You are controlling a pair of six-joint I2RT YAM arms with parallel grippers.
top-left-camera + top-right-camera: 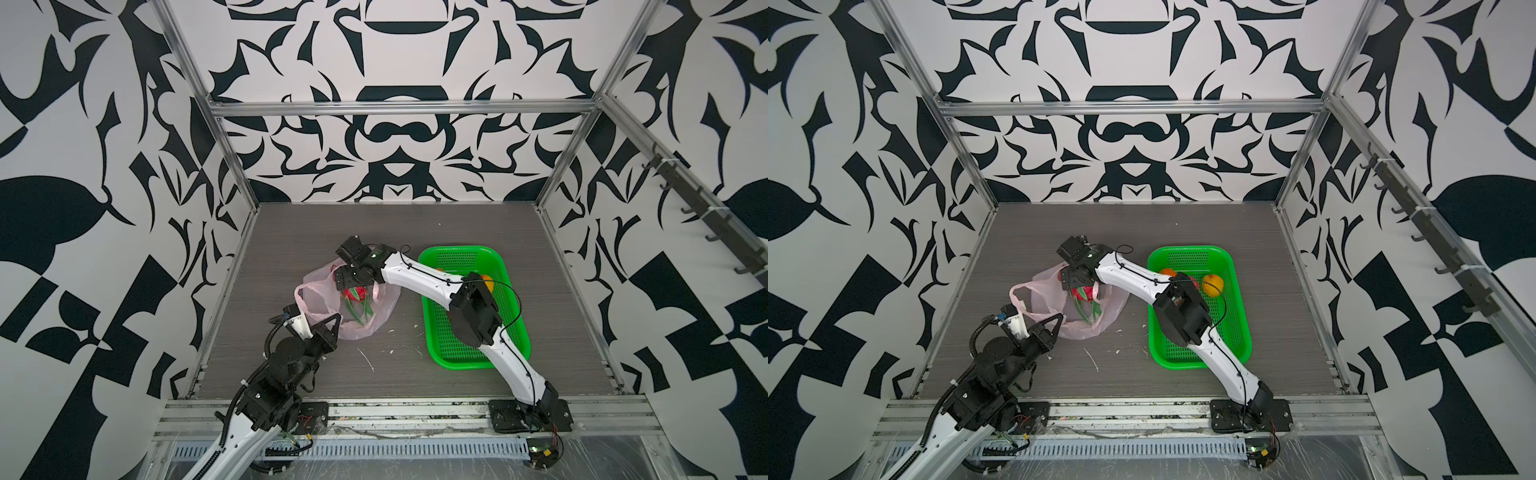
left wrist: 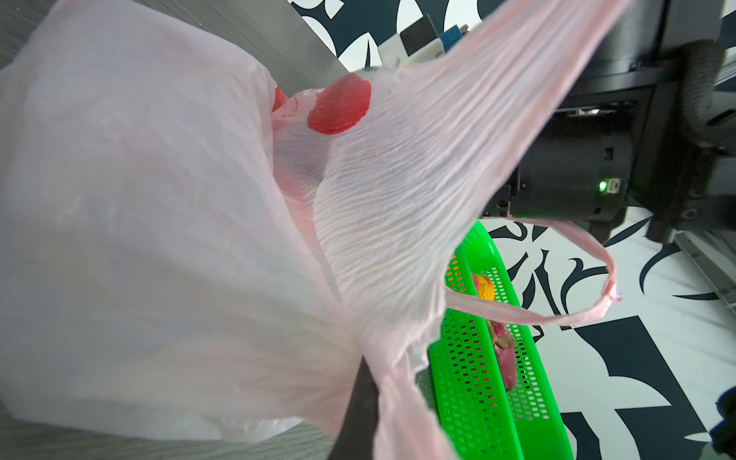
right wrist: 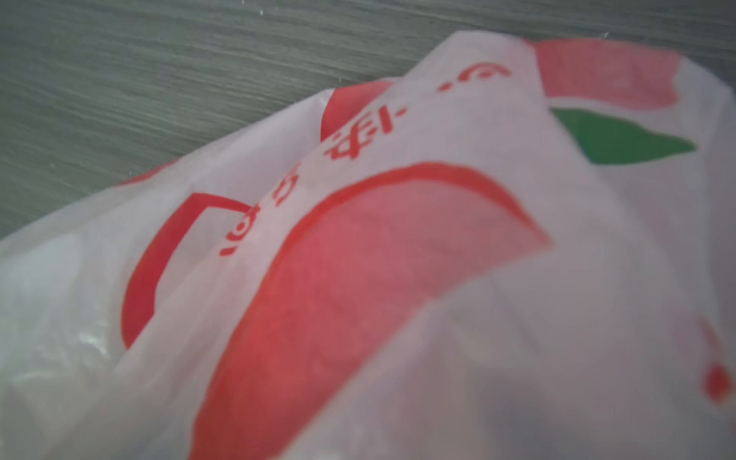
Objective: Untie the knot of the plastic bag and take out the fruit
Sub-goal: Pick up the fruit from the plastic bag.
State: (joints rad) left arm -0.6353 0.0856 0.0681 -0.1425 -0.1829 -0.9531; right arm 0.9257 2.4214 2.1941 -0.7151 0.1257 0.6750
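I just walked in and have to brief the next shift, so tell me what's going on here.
The plastic bag lies untied on the table, its handles loose. The left claw pinches the bag's near edge, while the right claw sits at the bag's mouth, over the bag's red and green print. An orange and a yellow-orange fruit sit in the green basket beside it; the right arm hides part of that basket.

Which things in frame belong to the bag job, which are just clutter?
Job: plastic bag, green basket with an orange and yellow fruit, left gripper pinching the bag, right gripper above it.
Clutter: white scraps, wall hook rail.
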